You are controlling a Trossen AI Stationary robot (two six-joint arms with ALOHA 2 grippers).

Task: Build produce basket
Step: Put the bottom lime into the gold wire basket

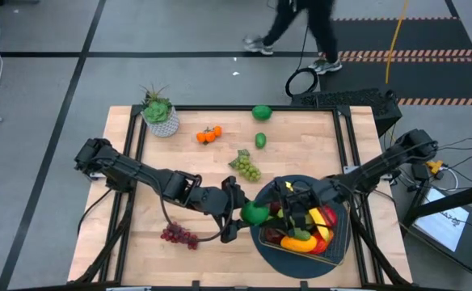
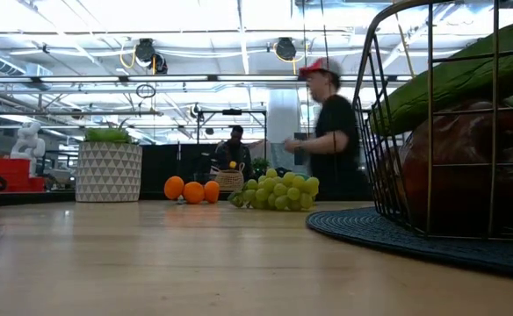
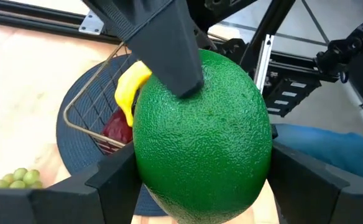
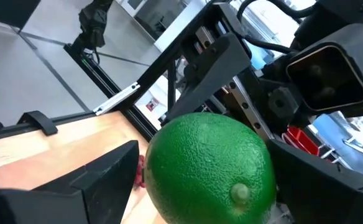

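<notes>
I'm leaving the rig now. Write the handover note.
Left gripper: shut on a lime, at the basket's left edge.
Right gripper: around the same lime, mid-handover; whether it grips cannot be told.
Done: basket on the blue mat holds banana and red and yellow pieces.
Left on the table: purple grapes, green grapes, oranges, two green fruits at the far side.
The potted plant stays.

Left gripper and right gripper tip-to-tip, fingers spread.
</notes>
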